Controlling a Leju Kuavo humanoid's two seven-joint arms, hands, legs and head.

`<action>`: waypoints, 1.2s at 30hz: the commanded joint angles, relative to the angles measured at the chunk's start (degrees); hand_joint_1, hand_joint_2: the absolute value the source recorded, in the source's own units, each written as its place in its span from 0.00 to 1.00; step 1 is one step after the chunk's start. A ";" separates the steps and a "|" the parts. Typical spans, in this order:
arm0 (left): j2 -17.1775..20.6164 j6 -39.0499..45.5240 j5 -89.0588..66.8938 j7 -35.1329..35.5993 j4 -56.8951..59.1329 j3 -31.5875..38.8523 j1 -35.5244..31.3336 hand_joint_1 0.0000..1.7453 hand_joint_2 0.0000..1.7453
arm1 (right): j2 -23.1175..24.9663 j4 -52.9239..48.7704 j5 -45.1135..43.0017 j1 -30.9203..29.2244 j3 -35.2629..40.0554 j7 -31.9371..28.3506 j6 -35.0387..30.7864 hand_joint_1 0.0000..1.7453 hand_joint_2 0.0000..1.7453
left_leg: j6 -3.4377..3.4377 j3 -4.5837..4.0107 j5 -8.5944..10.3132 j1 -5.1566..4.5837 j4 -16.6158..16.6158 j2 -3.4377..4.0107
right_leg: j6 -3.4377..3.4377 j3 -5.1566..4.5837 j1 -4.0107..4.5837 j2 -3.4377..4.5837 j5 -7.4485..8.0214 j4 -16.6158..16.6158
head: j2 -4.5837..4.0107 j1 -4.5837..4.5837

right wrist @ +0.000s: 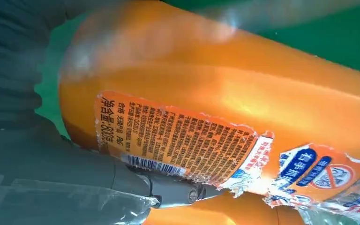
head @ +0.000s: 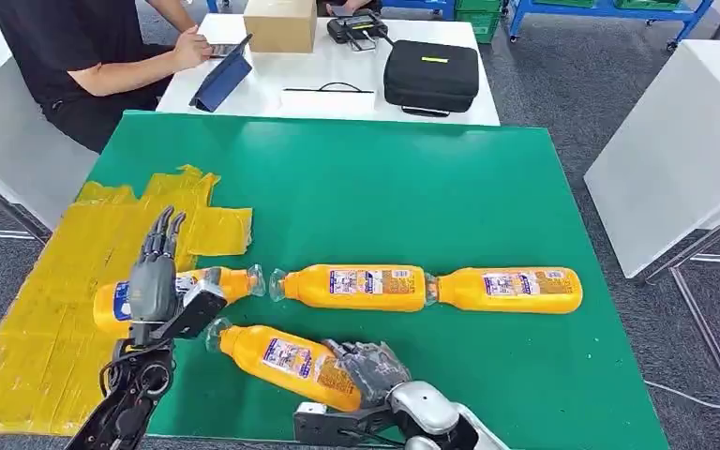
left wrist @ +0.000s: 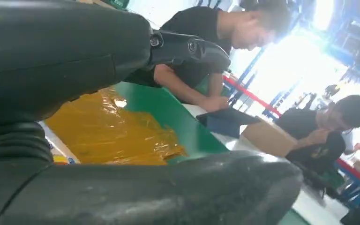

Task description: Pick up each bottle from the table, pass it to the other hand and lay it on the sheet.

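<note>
R hand (head: 367,366) fingers wrapped round near bottle (head: 281,360); L hand (head: 155,272) fingers spread, empty.

Dark-fingered left robot hand (head: 155,272), grey right robot hand (head: 371,367), silver wrist shell, black cables.

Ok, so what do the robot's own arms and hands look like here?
The left hand has a grey back with dark, slim, segmented fingers; its forearm is a black frame with loose black cables near the wrist. The right hand is mottled grey, on a glossy silver wrist shell over a black bracket. In the right wrist view, the thumb is thick, grey, with a small screw joint and clear tape wrapping.
</note>
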 commanded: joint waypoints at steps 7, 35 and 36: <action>-0.81 -2.35 9.52 0.24 -3.27 2.18 1.33 0.00 0.00 | 0.22 4.04 1.65 3.60 -3.14 2.02 -1.60 1.00 1.00 | -0.10 0.08 0.04 0.04 -0.05 -0.17 | -0.10 0.10 0.06 -0.20 0.01 -0.06 | 0.00 0.00; -3.55 -34.69 82.86 9.18 -6.84 17.28 4.61 0.00 1.00 | -0.44 -29.15 -11.48 14.78 -22.32 -11.55 -16.25 1.00 1.00 | -0.14 -0.42 0.08 -0.03 0.06 -0.29 | -0.18 -0.27 -0.03 -0.26 0.05 0.11 | 0.00 0.02; -3.34 -34.53 83.38 8.71 -6.35 16.92 4.11 0.00 1.00 | -0.26 -29.98 -11.73 15.05 -22.71 -11.83 -16.59 1.00 1.00 | -0.11 -0.55 0.12 -0.03 0.03 -0.28 | -0.16 -0.39 -0.03 -0.20 0.08 0.08 | 0.00 0.00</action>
